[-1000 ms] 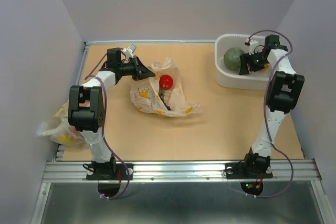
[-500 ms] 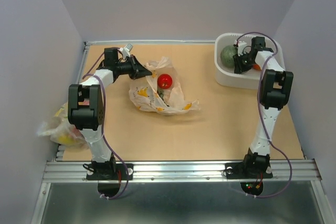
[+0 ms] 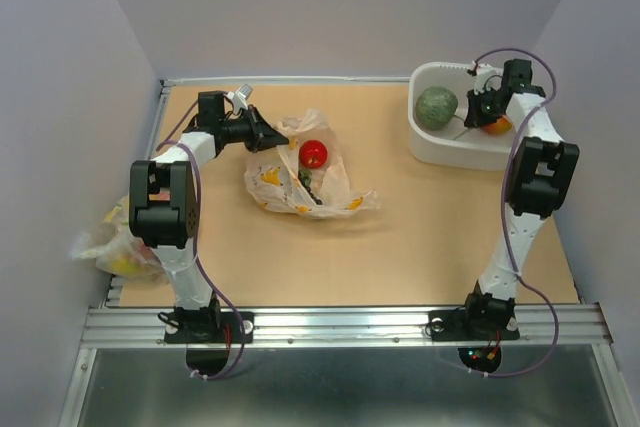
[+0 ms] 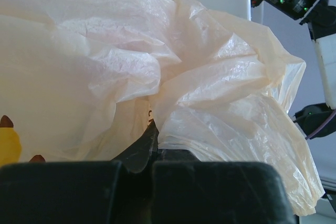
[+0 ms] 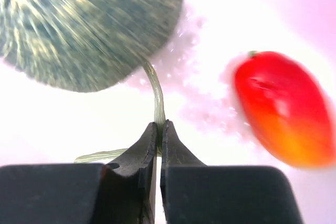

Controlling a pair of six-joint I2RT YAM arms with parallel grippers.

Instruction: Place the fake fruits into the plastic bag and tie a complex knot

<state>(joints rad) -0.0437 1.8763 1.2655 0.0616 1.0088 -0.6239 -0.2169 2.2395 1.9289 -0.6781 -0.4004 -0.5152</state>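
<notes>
The right gripper [image 5: 159,129] sits inside the white tub [image 3: 440,155] at 1 o'clock on the desk [image 3: 400,237]. Compared with a second ago, it is no longer over the green fruit [image 3: 436,107] with its jaws spread. It now stands at the fruit's 3 o'clock side, and the jaws are pressed together on the thin pale stem [image 5: 156,95]. The grasp step therefore appears complete, and a lift and carry toward the bag is judged to be next. The stem is slender, so the fruit may swing or slip during that carry. A red-orange fruit [image 5: 281,111] lies in the tub at 3 o'clock of the jaws, apart from them. The left gripper [image 4: 152,140] is unchanged, its jaws pinching a fold of the plastic bag [image 3: 275,179]. The bag rests at 10 o'clock from the desk centre, its mouth held up, with a red fruit [image 3: 314,154] already inside. Tying has not begun.
</notes>
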